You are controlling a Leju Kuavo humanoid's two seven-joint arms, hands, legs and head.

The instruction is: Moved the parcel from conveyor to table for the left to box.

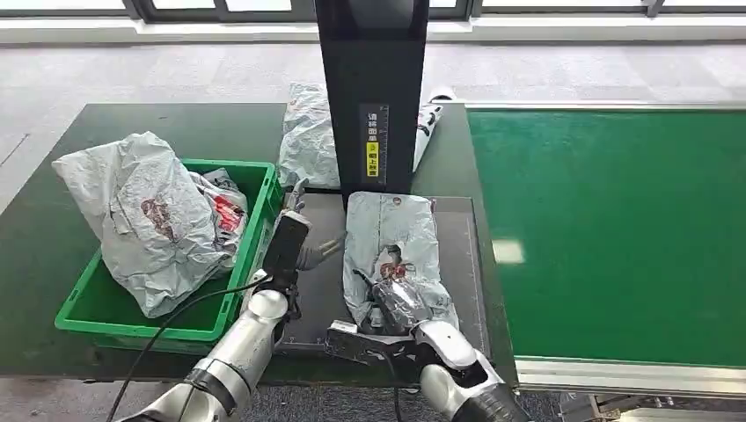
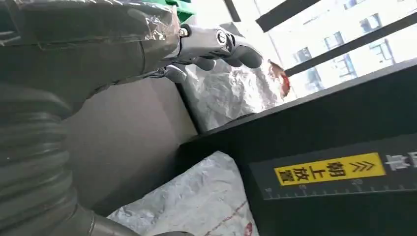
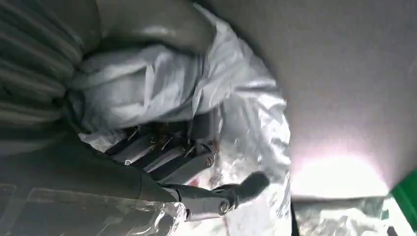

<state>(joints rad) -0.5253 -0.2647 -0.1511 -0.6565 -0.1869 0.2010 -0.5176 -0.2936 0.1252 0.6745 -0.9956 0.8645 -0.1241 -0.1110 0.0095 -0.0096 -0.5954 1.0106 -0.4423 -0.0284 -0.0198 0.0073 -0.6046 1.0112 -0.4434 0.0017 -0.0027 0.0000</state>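
Note:
A crumpled grey parcel (image 1: pixel 391 242) lies on the dark mat (image 1: pixel 462 264) in front of the black post. My right hand (image 1: pixel 396 303) is letting go of its near end; in the right wrist view the fingers (image 3: pixel 167 157) only rest on the parcel (image 3: pixel 147 93). My left hand (image 1: pixel 295 233) hovers open between the green box (image 1: pixel 141 327) and the parcel, fingers spread and holding nothing. In the left wrist view the left hand (image 2: pixel 216 46) stretches over the mat, with a corner of the parcel (image 2: pixel 196 201) below it.
The green box holds a large grey parcel (image 1: pixel 145 220) and smaller ones. A black post (image 1: pixel 372 88) with a yellow label (image 2: pixel 329 169) stands behind the mat, with another parcel (image 1: pixel 308 136) behind it. The green conveyor (image 1: pixel 616 229) runs along the right.

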